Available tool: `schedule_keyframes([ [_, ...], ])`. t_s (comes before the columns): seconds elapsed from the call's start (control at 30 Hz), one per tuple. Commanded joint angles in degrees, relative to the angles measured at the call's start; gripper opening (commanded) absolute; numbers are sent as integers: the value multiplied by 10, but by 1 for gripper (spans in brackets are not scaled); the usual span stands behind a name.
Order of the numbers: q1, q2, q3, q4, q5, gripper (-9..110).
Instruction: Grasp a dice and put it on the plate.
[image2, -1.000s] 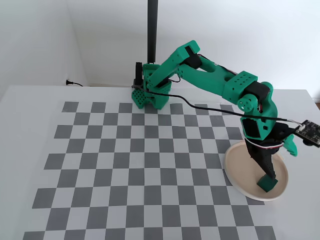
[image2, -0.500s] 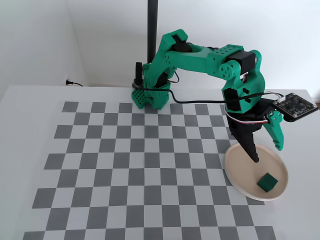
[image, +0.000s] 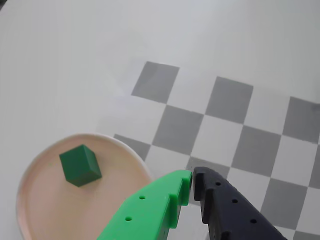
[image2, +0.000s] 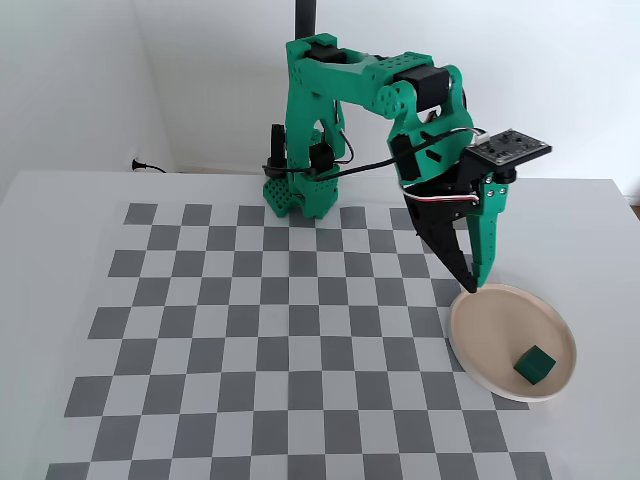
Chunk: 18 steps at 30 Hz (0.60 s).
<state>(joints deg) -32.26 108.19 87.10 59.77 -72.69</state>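
The dice (image: 80, 165) is a small dark green cube lying on the pale pinkish plate (image: 45, 210); in the fixed view the dice (image2: 534, 364) sits on the near right part of the plate (image2: 480, 330). My gripper (image: 192, 176) has a green finger and a black finger with tips nearly touching, holding nothing. In the fixed view the gripper (image2: 474, 286) points down above the plate's far left rim, apart from the dice.
A grey and white checkerboard mat (image2: 260, 330) covers the table. The green arm base (image2: 300, 195) stands at the mat's far edge. White table lies beyond the plate on the right.
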Motion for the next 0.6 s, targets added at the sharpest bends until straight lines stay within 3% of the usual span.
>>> schedule_keyframes([
  [0.0, 10, 106, 62, -44, 11, -4],
  [0.57, 131, 321, 425, -229, 146, -4],
])
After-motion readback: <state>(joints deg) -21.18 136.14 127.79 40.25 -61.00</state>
